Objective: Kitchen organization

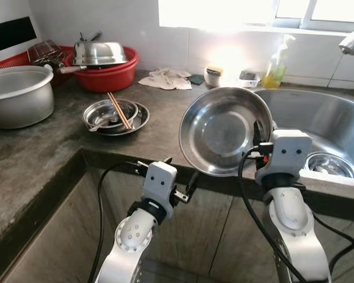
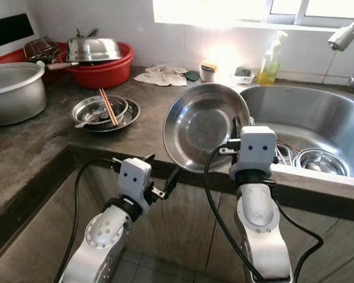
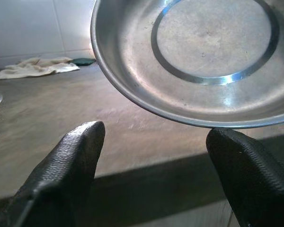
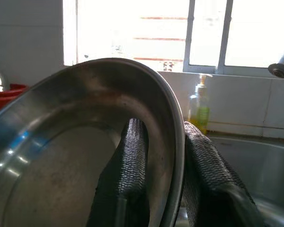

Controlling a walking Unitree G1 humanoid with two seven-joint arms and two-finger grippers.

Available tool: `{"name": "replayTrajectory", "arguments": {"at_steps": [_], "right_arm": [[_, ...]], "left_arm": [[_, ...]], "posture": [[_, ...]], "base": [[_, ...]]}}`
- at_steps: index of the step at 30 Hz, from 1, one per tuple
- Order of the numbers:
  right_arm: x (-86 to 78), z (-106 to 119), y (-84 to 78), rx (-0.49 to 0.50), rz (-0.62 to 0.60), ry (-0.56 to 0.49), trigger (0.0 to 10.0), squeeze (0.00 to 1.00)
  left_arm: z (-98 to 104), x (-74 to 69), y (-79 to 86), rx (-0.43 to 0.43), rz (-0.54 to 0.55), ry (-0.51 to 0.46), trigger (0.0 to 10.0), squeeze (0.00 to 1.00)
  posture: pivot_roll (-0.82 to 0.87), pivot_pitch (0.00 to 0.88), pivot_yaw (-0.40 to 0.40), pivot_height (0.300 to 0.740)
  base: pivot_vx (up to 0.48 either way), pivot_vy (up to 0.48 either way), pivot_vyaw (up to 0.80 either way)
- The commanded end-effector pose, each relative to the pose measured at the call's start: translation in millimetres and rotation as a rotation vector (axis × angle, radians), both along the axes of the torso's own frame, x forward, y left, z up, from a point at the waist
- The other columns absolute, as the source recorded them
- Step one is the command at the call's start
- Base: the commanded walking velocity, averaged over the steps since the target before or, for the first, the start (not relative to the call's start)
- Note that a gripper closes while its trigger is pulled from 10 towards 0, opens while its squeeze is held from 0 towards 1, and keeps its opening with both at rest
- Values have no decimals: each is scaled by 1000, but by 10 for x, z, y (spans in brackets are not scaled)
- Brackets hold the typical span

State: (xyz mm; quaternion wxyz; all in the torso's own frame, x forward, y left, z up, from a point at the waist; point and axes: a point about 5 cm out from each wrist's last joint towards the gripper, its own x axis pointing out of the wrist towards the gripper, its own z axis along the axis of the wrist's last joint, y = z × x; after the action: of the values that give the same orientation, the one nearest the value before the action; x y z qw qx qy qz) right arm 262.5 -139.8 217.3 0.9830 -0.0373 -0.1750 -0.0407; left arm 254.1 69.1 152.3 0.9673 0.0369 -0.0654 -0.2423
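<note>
Silver arms nearest camera, below counter edge. Large round stainless steel basin (image 1: 224,132): held tilted on edge above dark stone counter (image 1: 41,153), just beside steel sink (image 1: 324,121). Judged light, rigid, slick; rim pinch likely to pivot, second grip on opposite rim advised. Right gripper (image 4: 163,165): clamped on basin rim. Left gripper (image 3: 156,165): spread wide, empty, under basin.

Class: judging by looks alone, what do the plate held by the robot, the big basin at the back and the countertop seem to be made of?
Plate, pinched at its rim by the right gripper: probably stainless steel, with a shiny mirror-like glare. Basin: likely plastic, a uniform glossy red. Countertop: perhaps concrete or stone, matte, grey and mottled.
</note>
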Motion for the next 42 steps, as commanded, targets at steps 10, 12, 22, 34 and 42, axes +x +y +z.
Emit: {"name": "replayTrajectory", "arguments": {"at_steps": [10, 12, 22, 34, 42], "right_arm": [[31, -11, 30, -2, 30, 28, 10000, 0], [33, -3, 31, -3, 31, 26, 10000, 0], [55, 91, 30, -9, 34, -3, 10000, 0], [199, 301, -38, -25, 71, 2, 10000, 0], [458, 370, -303, -8, 12, 71, 10000, 0]], "left_arm": [[55, 11, -36, 26, -5, -51, 10000, 0], [48, 15, -39, 29, -9, -49, 10000, 0], [41, 16, -61, 32, -16, -51, 10000, 0], [46, 44, -45, -2, 12, -29, 10000, 0], [9, 23, -38, -5, 33, -19, 10000, 0]], "posture": [[34, 31, -23, 740], [34, 31, -23, 740], [29, 18, -23, 740], [29, 32, -30, 740], [31, 37, -43, 740]], "base": [[78, -113, -320], [244, -412, -800], [258, -399, -720], [298, -160, 0], [0, 0, 0]]}}
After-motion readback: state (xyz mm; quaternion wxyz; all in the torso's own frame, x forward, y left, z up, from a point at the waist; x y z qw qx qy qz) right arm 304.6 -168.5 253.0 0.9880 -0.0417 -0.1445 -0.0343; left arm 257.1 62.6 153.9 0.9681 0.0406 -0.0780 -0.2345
